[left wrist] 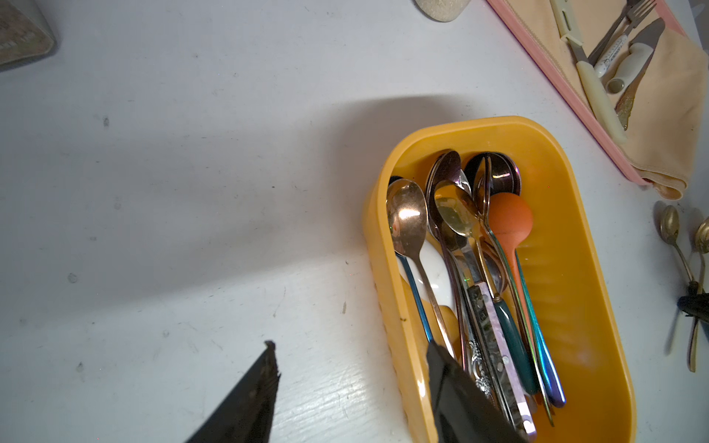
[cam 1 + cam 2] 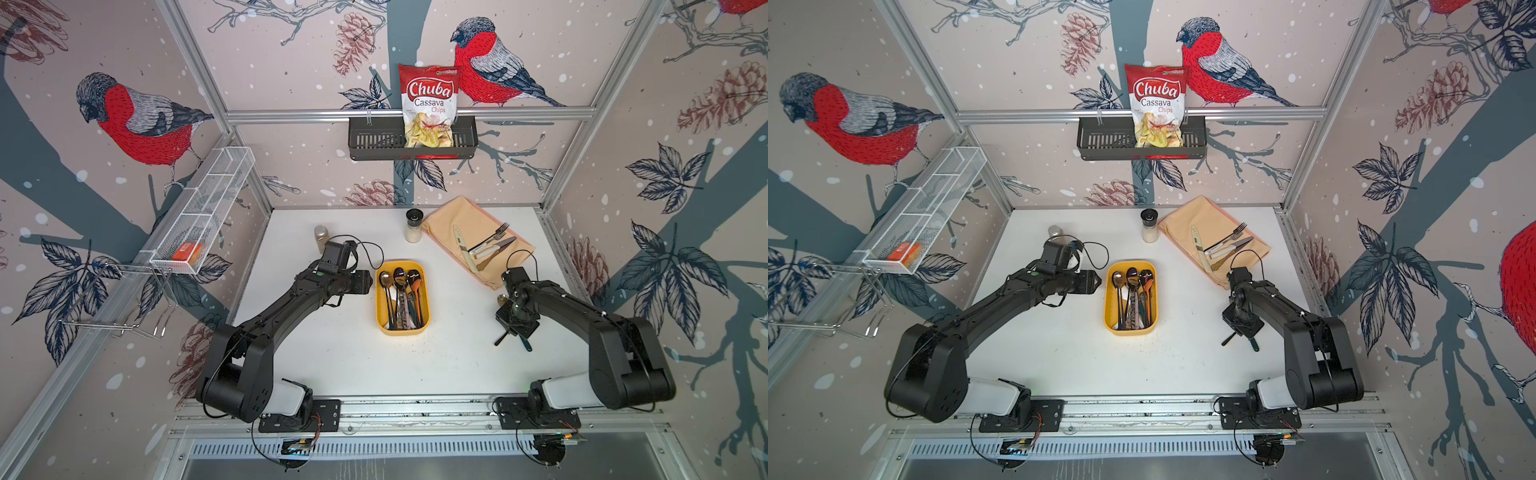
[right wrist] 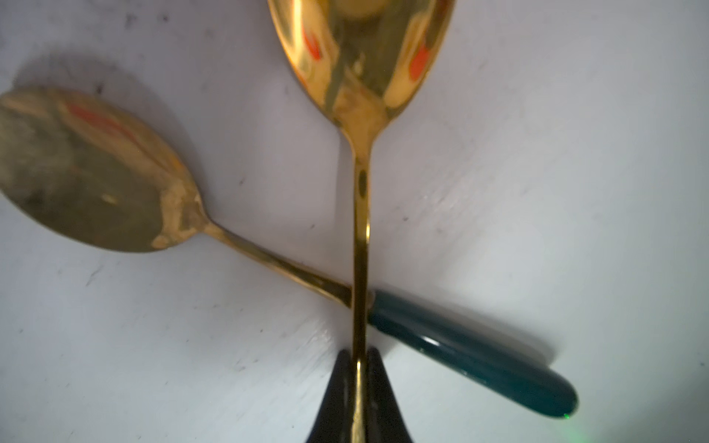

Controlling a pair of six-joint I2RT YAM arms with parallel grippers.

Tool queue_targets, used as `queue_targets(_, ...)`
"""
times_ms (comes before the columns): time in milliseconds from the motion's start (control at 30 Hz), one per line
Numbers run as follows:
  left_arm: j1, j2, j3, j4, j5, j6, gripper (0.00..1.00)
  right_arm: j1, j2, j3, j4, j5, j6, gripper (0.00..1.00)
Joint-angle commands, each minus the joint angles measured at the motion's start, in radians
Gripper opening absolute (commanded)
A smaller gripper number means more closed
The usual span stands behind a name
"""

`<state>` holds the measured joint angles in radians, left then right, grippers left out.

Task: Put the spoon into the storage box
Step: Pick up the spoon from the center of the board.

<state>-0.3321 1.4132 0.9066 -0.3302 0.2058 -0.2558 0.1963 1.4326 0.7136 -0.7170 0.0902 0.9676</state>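
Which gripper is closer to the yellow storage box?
Left. The left gripper hangs beside the storage box; the right gripper is farther off, opposite side, shut on a gold spoon.

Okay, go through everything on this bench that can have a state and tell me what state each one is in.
right gripper: shut on the stem of the gold spoon.
gold spoon: gripped, crossing over the green-handled spoon.
green-handled spoon: loose, lying on the table.
left gripper: open, empty, at the storage box edge.
storage box: open-topped, holding several spoons.
shaker: upright, capped.
chips bag: upright in the wall basket.
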Motion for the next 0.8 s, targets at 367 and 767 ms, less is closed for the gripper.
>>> queue_targets(367,0.026,-0.005,0.009,-0.01,0.02,-0.002,0.64,0.052,-0.03,0.189,-0.193,0.162,-0.024,0.06)
queue_targets(767,0.108,-0.005,-0.009,-0.009,0.079,-0.048,0.64,0.385,0.263,0.666,-0.36,0.209,-0.179,0.04)
